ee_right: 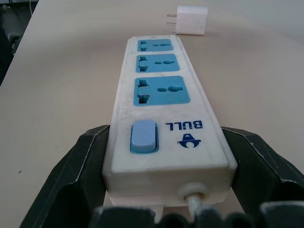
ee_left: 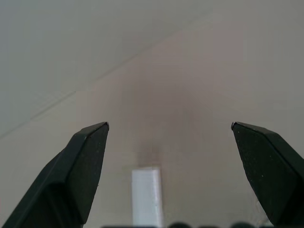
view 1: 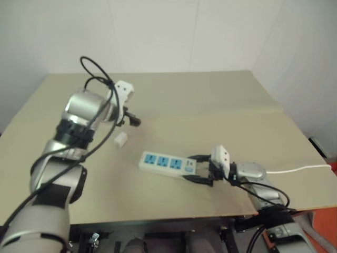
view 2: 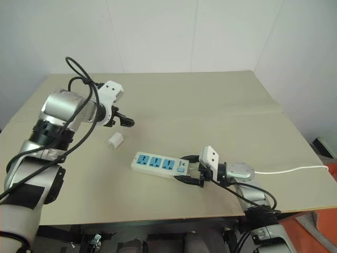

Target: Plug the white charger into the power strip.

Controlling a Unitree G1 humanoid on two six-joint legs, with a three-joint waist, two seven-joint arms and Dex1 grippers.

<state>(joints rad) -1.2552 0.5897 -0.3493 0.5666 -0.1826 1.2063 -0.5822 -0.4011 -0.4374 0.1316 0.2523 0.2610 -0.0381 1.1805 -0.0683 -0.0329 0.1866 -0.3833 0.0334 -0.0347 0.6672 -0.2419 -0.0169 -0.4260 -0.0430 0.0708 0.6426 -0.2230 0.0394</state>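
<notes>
The power strip is white with three blue socket faces in a row, a paler blue rocker switch at its cord end, and blue "BULL" lettering with a small blue logo beside the switch. Its cord is thin and white. At the strip's 10 o'clock in the head views lies the white charger, plain white with two metal-coloured prongs. The table is a uniform pale beige. Both the left gripper and the right gripper have plain black fingers.
</notes>
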